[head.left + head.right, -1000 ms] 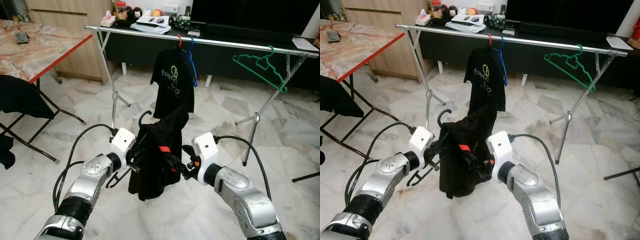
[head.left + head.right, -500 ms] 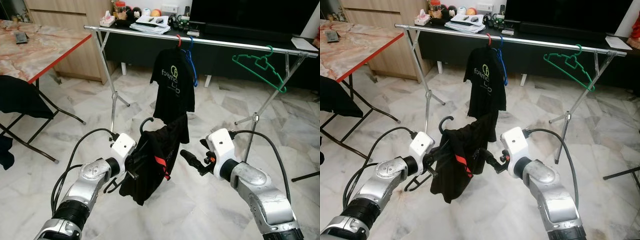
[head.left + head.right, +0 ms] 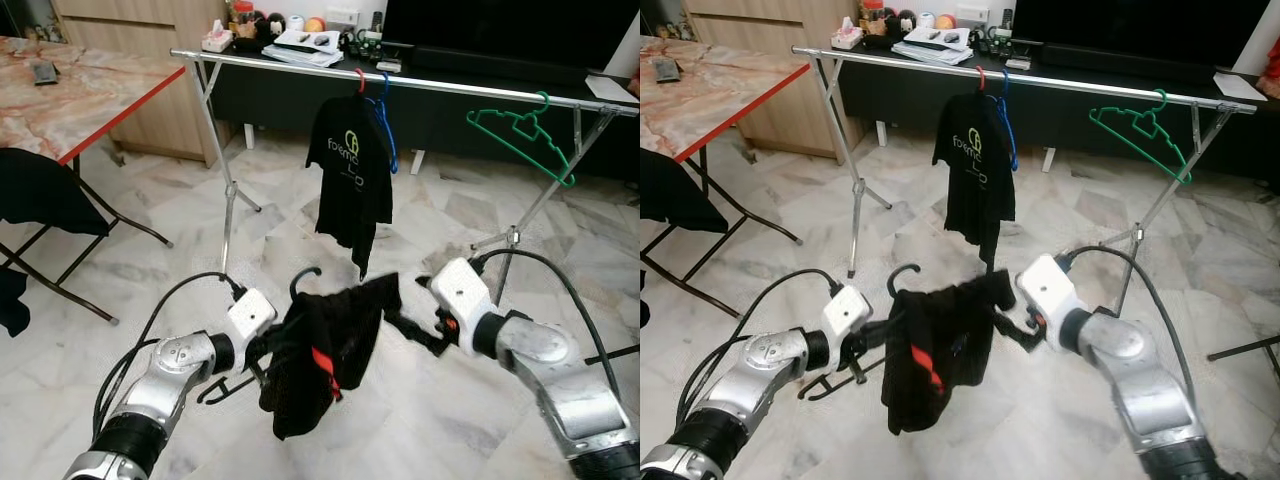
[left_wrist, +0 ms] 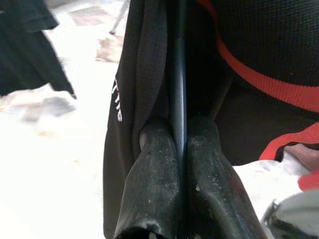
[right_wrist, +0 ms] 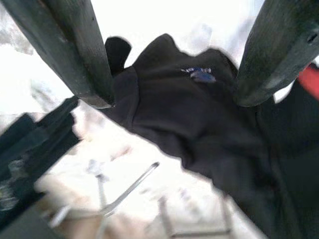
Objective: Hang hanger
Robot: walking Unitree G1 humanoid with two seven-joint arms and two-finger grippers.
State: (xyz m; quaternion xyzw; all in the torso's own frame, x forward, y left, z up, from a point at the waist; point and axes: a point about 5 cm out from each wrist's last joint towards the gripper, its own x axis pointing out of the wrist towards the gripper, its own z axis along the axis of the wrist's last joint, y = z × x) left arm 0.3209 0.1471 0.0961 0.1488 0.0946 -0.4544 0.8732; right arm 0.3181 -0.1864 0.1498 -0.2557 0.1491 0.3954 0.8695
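Observation:
A black hanger, its hook [image 3: 305, 276] pointing up, carries a black garment with a red stripe [image 3: 325, 350]. My left gripper [image 3: 262, 346] is shut on the hanger's bar [image 4: 178, 94], the fingers [image 4: 154, 164] pressed together around it. At the garment's right shoulder my right gripper [image 3: 402, 324] is open. The right wrist view has the black cloth [image 5: 199, 129] lying just beyond its spread fingers [image 5: 75, 55]. Behind stands a metal clothes rack [image 3: 440, 86].
On the rack hang a black printed T-shirt [image 3: 352, 170] on a red hanger, a blue hanger [image 3: 387, 135] and a green hanger [image 3: 520, 135]. A marble-topped table [image 3: 80, 100] and a chair draped in dark cloth [image 3: 40, 195] stand left. A cluttered console [image 3: 300, 40] lies behind.
My right gripper has let go of the garment, drawn back to the right and now sits open at its shoulder. The hanger and garment have sunk lower and tilted.

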